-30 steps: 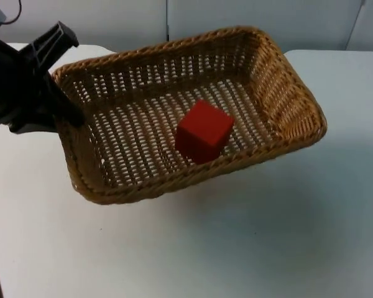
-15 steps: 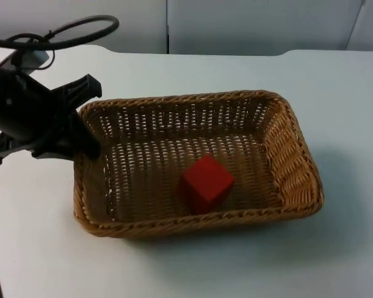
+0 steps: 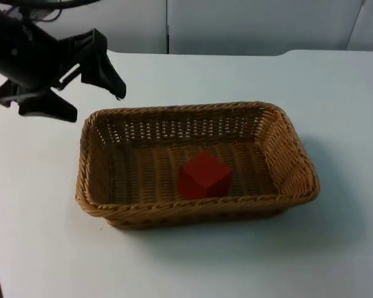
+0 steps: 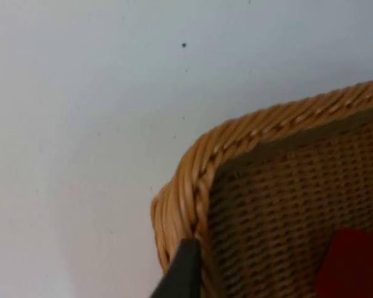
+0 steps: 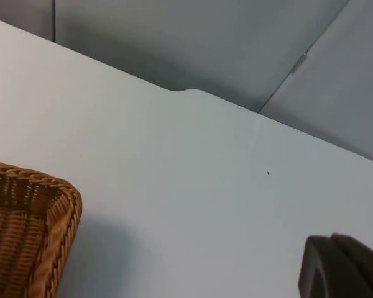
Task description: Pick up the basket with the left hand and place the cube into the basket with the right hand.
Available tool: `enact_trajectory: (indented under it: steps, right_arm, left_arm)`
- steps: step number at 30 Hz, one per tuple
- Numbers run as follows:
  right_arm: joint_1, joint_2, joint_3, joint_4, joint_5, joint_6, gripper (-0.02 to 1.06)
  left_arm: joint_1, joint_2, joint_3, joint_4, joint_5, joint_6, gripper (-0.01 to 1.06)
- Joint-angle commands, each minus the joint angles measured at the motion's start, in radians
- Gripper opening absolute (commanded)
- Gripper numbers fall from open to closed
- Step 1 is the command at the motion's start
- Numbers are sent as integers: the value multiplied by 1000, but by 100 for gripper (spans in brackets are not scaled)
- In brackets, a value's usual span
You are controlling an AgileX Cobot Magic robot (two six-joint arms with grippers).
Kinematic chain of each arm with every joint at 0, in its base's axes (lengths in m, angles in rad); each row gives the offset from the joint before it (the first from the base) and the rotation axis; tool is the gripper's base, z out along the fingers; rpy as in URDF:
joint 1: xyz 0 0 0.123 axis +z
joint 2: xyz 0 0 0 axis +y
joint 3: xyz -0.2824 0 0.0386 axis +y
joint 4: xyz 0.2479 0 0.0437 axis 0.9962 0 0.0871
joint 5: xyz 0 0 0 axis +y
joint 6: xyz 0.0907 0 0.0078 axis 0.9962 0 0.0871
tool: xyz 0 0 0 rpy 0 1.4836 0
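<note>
**Cube is in, basket is down – you're at the wrap-up**

You've got the rectangular woven wicker basket [image 3: 196, 205] resting flat on the white desk [image 3: 336, 93], about mid-desk. The red cube [image 3: 204, 176] sits on its floor, near the middle, a bit towards the front wall. So judging by the layout, both parts of the task look done; the step in hand is clearing the arms.

Left gripper [image 3: 90, 93]: jaws spread wide, holding nothing. It hangs just off the basket's rear-left corner, apart from the rim. The left wrist view looks down on that same corner [image 4: 193, 180], with 1 black fingertip [image 4: 181, 273] close to it and a bit of the cube [image 4: 351, 264] visible inside.

Right gripper: I can't tell its state. The right wrist view looks across bare desk at the basket's far-right corner [image 5: 62, 211]; that arm waits.

Next move, my read: lift the left arm up and away from the rim so a finger doesn't catch the weave and drag the basket.
</note>
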Motion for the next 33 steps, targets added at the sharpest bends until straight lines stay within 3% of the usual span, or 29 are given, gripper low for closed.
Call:
enact_trajectory:
  steps: [1, 3, 4, 7, 9, 14, 16, 19, 20, 22, 25, 26, 29, 30, 33]
  right_arm:
    - [-6, -6, -8, 1, 0, -18, 0]
    - [-6, -6, -8, -12, 4, -22, 0]
    - [-6, -6, -8, -12, 4, -22, 0]
    - [-6, -20, -8, -71, -11, -2, 0]
    - [-6, -32, -8, -102, -20, 21, 0]
    - [-6, -139, -8, -308, -42, 131, 0]
    - [-6, -171, -8, -308, -47, 125, 0]
    - [-6, -306, -4, -145, -63, -4, 0]
    - [-6, -306, -4, -145, -63, -4, 0]
    - [-6, -390, 27, 22, -53, -139, 0]
    - [-6, -495, 110, 283, 46, -306, 0]
    - [-6, -495, 110, 283, 46, -306, 0]
    - [-6, -601, 261, 521, 231, -399, 0]
    - [-6, -601, 261, 521, 231, -399, 0]
    - [-6, -702, 430, 624, 259, -433, 0]
  left_arm:
    - [15, -23, -50, 79, 24, -53, 80]
    - [35, -49, -125, 173, 52, -124, 66]
    - [35, -49, -125, 173, 52, -124, 66]
    - [85, -111, -245, 241, 181, -156, 0]
    - [99, -132, -264, 241, 206, -151, 0]
    - [127, -309, -261, 343, 270, -136, 0]
    - [127, -360, -247, 399, 291, -136, 0]
    - [123, -574, -107, 451, 276, -149, 0]
    - [123, -574, -107, 451, 276, -149, 0]
    - [122, -713, 15, 449, 225, -149, 0]
    - [122, -960, 177, 449, 166, -149, 0]
    - [122, -960, 177, 449, 166, -149, 0]
    - [122, -1227, 315, 449, 161, -149, 0]
    - [122, -1227, 315, 449, 161, -149, 0]
    - [122, -1430, 398, 464, 175, -149, 0]
